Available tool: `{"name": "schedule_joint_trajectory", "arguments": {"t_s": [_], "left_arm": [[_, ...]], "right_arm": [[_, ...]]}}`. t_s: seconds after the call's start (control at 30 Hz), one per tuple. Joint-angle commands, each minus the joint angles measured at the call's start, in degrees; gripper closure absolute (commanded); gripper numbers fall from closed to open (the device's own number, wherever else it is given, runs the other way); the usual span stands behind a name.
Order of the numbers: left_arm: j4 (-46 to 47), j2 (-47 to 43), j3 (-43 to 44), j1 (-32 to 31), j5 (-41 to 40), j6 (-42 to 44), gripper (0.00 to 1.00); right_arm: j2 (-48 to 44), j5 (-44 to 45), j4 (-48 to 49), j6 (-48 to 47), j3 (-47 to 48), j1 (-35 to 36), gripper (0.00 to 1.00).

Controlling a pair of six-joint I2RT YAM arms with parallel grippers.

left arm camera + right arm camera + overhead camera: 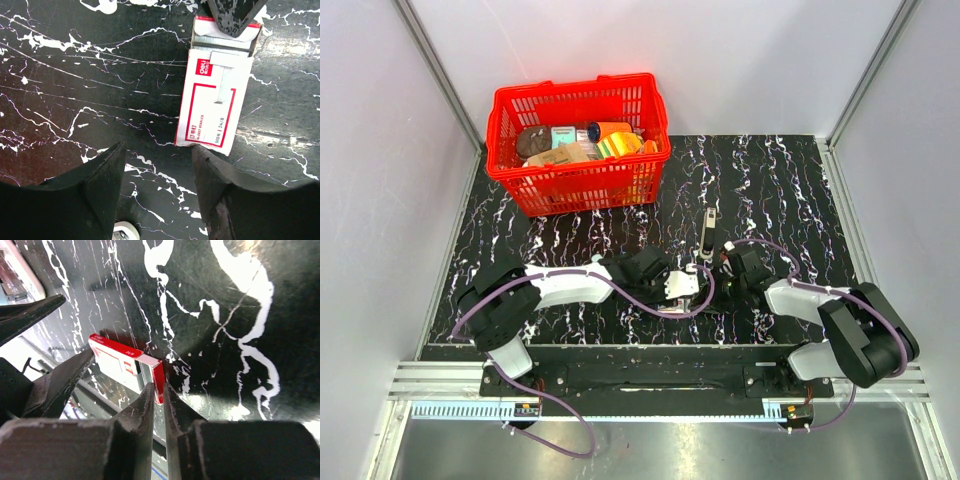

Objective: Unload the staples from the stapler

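Both sets of jaws sit at the staple box [215, 100], not the stapler [707, 232]; your left jaws are spread, your right jaws pressed nearly together at its open end; the stapler lies on the counter [790, 200] just beyond, long axis pointing away, right arm nearer.

The worktop [75, 100] gleams under me: glossy black, stone-look, veined white. The staple box [215, 105] is smooth printed card, with bright silvery metal staples [222, 42] inside. My left gripper [158, 147] has matt black plastic fingers [100, 185], slightly scuffed. The stapler [707, 232] shows grey metal. The basket [575, 88] is shiny red plastic.
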Motion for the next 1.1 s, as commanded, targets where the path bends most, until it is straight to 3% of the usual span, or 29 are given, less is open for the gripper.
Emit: {"name": "schedule_joint_trajectory", "arguments": {"t_s": [0.0, 0.5, 0.73, 0.87, 1.07], "left_arm": [[1.2, 0.9, 1.8, -0.7, -1.0, 0.2, 0.41], [0.8, 1.4, 2.5, -1.8, -2.5, 0.7, 0.42], [0.4, 1.4, 1.8, -1.7, -4.4, 0.9, 0.43], [-0.3, 0.9, 2.2, -1.3, -4.4, 0.5, 0.43], [-4.3, -0.9, 5.4, -0.3, -4.2, -0.4, 0.43]], "right_arm": [[2.0, -3.6, 7.1, 2.0, -1.0, -0.2, 0.82], [6.6, -5.4, 13.0, 4.1, -0.3, 1.6, 0.75], [-0.2, -0.1, 0.0, -1.7, 1.3, 1.5, 0.61], [-4.6, 3.0, -7.7, -4.8, 2.6, 1.5, 0.59], [-5.4, 5.2, -15.6, -9.2, 7.7, 1.5, 0.5]]}}
